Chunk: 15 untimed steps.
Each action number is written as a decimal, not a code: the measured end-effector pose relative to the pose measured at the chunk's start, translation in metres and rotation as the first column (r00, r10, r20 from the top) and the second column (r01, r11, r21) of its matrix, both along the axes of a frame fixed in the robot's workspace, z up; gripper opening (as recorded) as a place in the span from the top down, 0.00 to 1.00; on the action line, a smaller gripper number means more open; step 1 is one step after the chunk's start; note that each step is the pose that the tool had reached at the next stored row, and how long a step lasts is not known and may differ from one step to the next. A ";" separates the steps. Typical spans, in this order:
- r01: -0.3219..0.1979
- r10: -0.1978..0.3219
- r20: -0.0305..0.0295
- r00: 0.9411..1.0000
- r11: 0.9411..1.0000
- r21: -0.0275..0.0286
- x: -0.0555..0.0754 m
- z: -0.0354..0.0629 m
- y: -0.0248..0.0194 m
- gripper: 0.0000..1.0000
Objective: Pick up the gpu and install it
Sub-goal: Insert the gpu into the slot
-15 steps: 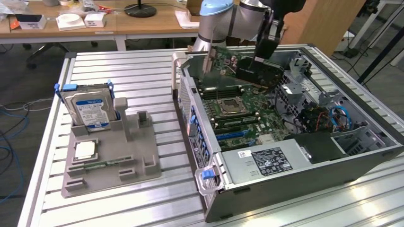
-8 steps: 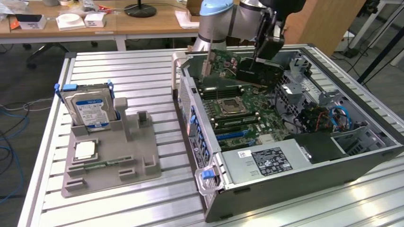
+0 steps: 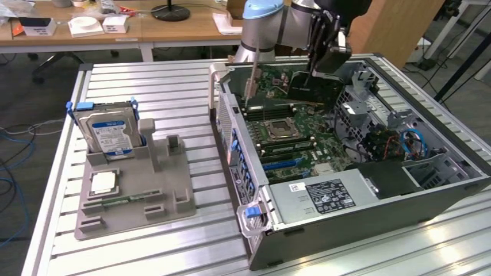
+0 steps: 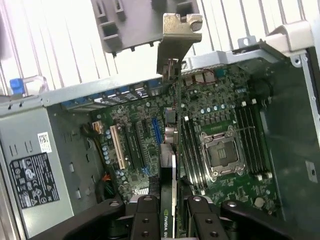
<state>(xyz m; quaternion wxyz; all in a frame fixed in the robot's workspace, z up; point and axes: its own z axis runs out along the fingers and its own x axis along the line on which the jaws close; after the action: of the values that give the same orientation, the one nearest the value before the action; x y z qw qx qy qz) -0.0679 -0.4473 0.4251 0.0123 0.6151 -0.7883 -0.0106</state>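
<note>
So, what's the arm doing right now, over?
Tool shut on the gpu. Held upright over the open computer case, not yet seated. Slots below look unobstructed.

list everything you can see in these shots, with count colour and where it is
gpu: one, dark, held upright at the open case
computer case: one, dark grey, lying open, exterior view's right
motherboard: one, green, inside the case
power supply: one, silver, black label, case's near end
hard drive: one, silver, blue-white label, standing in the holder
holder: one, grey, exterior view's left
table: one, silver slats, under everything
claw: one, black, gripping the gpu's top edge
</note>
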 end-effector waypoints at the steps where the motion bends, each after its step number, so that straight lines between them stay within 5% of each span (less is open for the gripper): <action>1: -0.019 0.019 0.000 1.000 1.000 0.000 0.000 -0.0001 0.0000 0.74; 8: -0.141 0.141 0.000 0.990 0.990 0.000 0.000 -0.0009 0.0000 0.74; 15: -0.153 0.153 0.000 0.988 0.988 0.000 0.009 -0.0055 0.0015 0.74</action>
<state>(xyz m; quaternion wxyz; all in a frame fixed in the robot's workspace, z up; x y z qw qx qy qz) -0.0593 -0.4458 0.4196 0.0130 0.6737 -0.7388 -0.0098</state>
